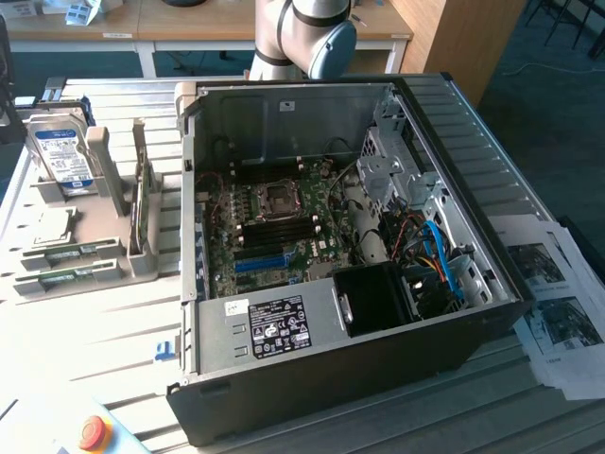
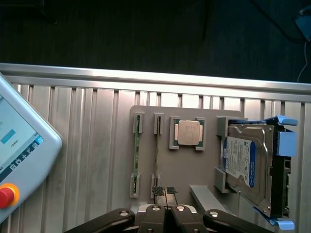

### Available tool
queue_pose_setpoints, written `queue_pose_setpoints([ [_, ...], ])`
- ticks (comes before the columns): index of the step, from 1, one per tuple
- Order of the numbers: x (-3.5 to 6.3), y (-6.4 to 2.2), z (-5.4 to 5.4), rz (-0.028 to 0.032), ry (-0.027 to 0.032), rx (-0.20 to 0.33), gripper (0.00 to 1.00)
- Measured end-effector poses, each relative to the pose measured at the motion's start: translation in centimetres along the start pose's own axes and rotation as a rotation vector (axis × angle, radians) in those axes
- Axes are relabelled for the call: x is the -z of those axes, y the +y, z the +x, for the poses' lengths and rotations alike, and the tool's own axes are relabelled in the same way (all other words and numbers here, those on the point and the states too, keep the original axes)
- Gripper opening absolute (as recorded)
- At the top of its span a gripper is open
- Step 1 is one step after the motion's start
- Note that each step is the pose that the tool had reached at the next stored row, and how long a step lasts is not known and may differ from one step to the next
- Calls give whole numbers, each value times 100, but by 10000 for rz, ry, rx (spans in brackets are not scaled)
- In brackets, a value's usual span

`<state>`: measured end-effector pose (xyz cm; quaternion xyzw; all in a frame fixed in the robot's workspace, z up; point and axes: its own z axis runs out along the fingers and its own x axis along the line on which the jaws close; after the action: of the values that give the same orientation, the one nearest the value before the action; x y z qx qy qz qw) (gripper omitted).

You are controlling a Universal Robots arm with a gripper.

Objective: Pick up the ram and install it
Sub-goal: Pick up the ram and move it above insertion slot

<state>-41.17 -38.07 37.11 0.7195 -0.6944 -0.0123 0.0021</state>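
The ram (image 2: pixel 137 154) is a narrow green stick lying edge-up in a slot of the grey parts holder (image 2: pixel 194 170). A second thin stick (image 2: pixel 158 155) sits in the slot beside it. In the exterior view both sticks (image 1: pixel 74 276) lie at the holder's near end, left of the open computer case (image 1: pixel 312 331). My gripper (image 2: pixel 165 190) hovers above the holder, just past the end of the second slot. Its dark fingertips (image 2: pixel 158 190) are pressed together with nothing between them. The green motherboard (image 1: pixel 274 227) lies exposed inside the case.
On the holder a silver CPU (image 2: pixel 188 133) and a hard drive (image 2: pixel 243 165) with a blue-white label stand beside the sticks. A teach pendant (image 2: pixel 19 160) with a red button lies close by. Printed papers (image 1: pixel 558 303) lie right of the case.
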Motion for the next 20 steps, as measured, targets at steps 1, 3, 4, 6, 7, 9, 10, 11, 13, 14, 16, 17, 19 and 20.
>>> queue_pose_setpoints([
  [1,-6,0,1,4,0,-1,10],
  [3,-20,0,2,10,0,0,10],
  [4,-26,0,2,14,1,0,10],
  [6,-40,-1,3,22,1,0,10],
  [7,-48,-1,4,28,1,0,10],
  [9,-64,-1,5,37,2,1,10],
  [10,-71,-1,6,41,1,1,10],
  [11,-79,-1,6,45,2,0,10],
  [13,-93,-2,7,53,2,1,10],
  [14,-101,-2,8,58,2,0,10],
  [16,-114,-2,8,65,3,1,10],
  [17,-115,-2,8,65,3,0,10],
  [19,-115,-2,9,64,4,1,10],
  [20,-116,-2,9,66,3,1,10],
])
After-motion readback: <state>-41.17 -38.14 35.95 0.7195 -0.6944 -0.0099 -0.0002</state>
